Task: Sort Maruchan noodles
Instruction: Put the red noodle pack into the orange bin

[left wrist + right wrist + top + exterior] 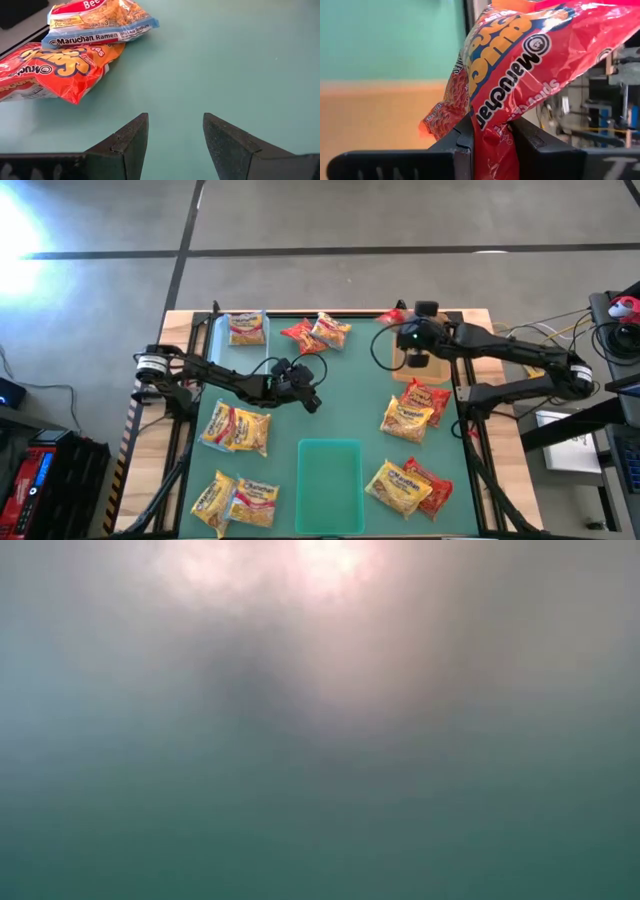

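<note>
"Maruchan Ramen" reads on a beef packet; "Maruchan" on a red packet.

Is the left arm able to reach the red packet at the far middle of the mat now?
Probably yes: the left tool is open and empty, and bare mat separates it from the red packet.

Red packet with blue-and-yellow lettering; teal mat; yellow packets; tan tray.

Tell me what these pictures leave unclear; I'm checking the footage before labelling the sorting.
- Low view: nothing but blur; no packet or arm readable.
- High view: right gripper covers its red packet; the tray below is mostly hidden.
- Right wrist view: the packet blocks what lies beneath.
- Left wrist view: the open left gripper; two packets cut off.
</note>
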`<state>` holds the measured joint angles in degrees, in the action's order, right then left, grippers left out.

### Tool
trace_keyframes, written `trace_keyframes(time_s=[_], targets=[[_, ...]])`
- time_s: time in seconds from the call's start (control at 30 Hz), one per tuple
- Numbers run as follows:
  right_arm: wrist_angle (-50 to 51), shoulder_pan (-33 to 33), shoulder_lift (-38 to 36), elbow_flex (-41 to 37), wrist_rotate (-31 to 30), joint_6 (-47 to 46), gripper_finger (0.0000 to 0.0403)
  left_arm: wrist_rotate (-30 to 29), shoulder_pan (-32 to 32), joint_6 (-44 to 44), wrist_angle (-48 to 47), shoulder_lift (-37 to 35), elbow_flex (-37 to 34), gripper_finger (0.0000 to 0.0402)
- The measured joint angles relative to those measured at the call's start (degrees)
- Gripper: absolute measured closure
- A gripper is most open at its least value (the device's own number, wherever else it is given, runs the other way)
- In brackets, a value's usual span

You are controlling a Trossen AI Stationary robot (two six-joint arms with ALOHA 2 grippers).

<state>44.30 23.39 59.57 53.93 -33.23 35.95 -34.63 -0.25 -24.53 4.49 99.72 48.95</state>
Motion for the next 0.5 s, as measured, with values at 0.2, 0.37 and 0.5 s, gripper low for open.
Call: trace_keyframes(time_s=[0.2,0.37,0.5], targets=[[7.8,4.7,0.3,0.0,0.2,2.6,0.0335,0.0,0.0,0.0,0.0,0.1,0.0,0.0228],[8.1,7.6,0.5,0.0,1.1,0.3,0.0335,-0.7,0.0,0.0,0.0,0.1,0.0,0.0228],[8.0,8.7,1.2,-0.1,5.0,-1.7,0.0335,-0.9,0.0,0.2,0.2,0.1,0.0,0.0228]])
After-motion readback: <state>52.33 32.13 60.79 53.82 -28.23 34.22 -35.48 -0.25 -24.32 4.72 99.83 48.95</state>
